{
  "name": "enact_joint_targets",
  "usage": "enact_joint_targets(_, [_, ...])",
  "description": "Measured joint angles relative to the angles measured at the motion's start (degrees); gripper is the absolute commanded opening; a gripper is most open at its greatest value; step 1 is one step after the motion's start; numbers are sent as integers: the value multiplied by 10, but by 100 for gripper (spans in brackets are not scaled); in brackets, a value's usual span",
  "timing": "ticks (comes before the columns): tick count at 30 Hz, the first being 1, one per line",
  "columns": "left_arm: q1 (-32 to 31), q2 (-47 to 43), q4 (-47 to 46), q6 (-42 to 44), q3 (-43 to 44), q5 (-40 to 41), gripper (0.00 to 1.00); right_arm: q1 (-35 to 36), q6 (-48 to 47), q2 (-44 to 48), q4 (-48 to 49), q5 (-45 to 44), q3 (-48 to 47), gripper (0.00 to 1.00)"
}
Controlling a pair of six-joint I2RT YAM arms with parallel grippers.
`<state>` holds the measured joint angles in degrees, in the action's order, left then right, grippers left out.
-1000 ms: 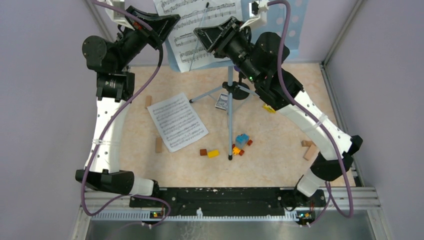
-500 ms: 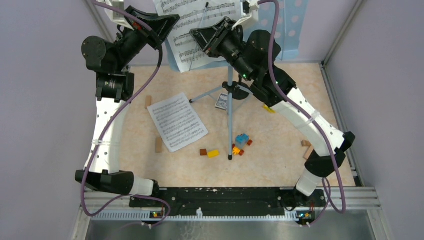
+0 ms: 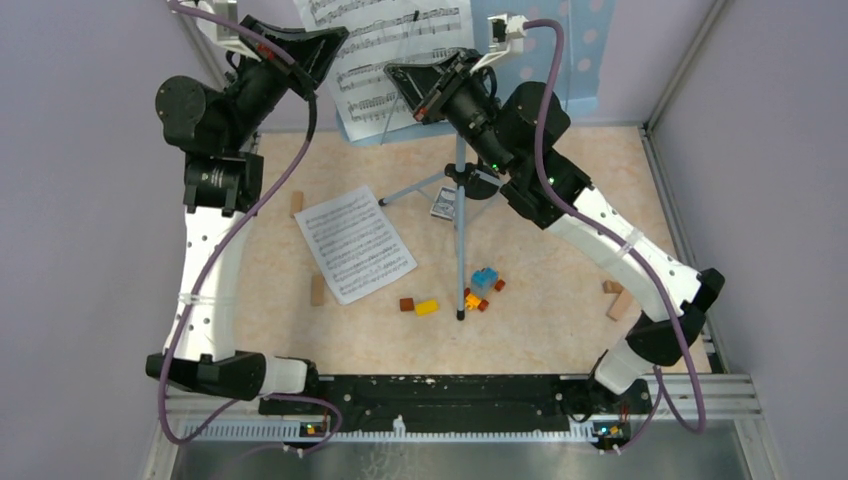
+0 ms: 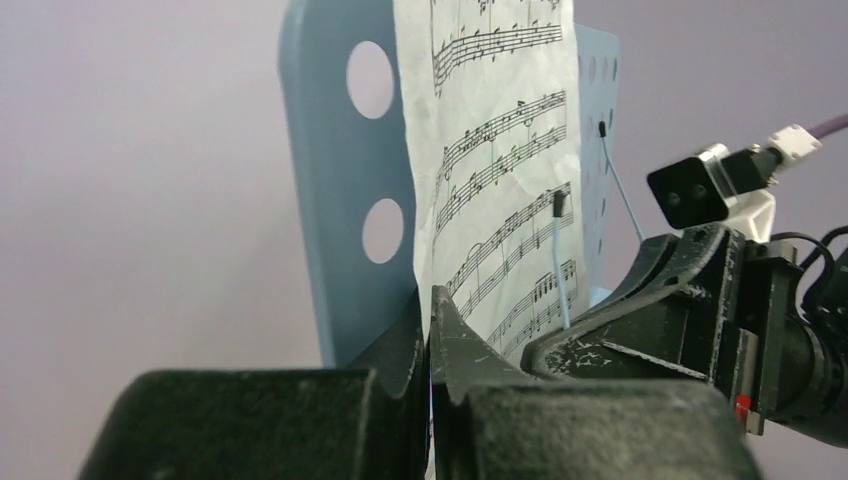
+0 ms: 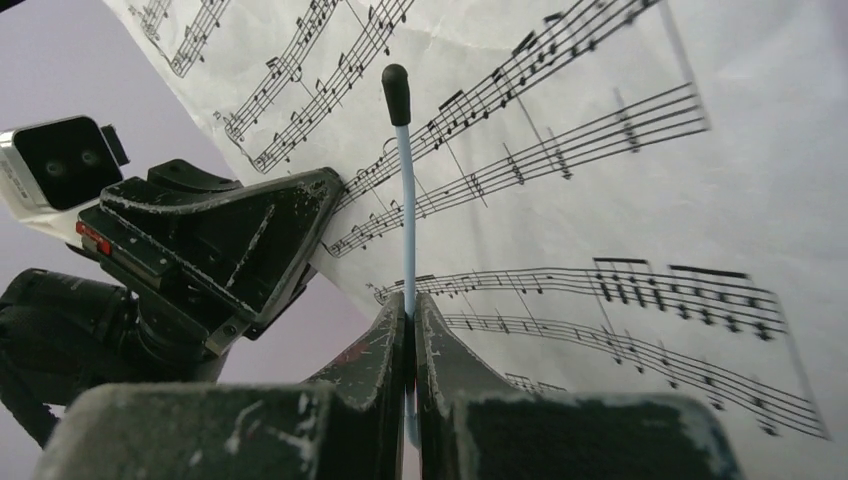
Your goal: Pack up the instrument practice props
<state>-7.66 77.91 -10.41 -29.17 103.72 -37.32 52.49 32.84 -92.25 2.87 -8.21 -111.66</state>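
The pale blue perforated music desk (image 3: 585,60) stands on its tripod (image 3: 460,235) at the back. A white sheet-music page (image 3: 385,45) leans on it. My left gripper (image 3: 335,40) is shut on that page's left edge; in the left wrist view the jaws (image 4: 430,300) pinch the paper (image 4: 500,130) in front of the desk (image 4: 335,200). My right gripper (image 3: 393,72) is shut on a thin blue page-holder wire (image 5: 405,210) with a black tip, lying over the page (image 5: 600,200). A second page (image 3: 355,243) lies flat on the table. Microphones are hidden.
A black round base (image 3: 487,181) sits by the stand pole under my right arm. A small card box (image 3: 443,203) lies beside it. Colourful bricks (image 3: 484,282) lie near the tripod's front foot. Wooden blocks lie at left (image 3: 317,290) and right (image 3: 620,300).
My right gripper has shut on the wire. My left arm has shifted slightly, and the page's left edge has moved with it.
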Motion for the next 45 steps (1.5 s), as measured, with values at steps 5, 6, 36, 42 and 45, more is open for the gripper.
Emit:
enact_joint_targets(5, [2,-30,43,22,0,61,0,0,-31,15,29,2,26,0])
enact_joint_targets(6, [3,-38,54,28,0,73,0,0,-35,15,31,2,26,0])
enact_joint_targets(36, [6,-253,382,186,-311,550,0,3,-107,76,2,-42,93,43])
enact_joint_targets(42, [8,-257,356,188,-371,530,0,3,-149,202,-6,-25,219,44])
enact_joint_targets(45, [14,-250,338,188,-399,515,0,3,-167,261,-17,-13,268,44])
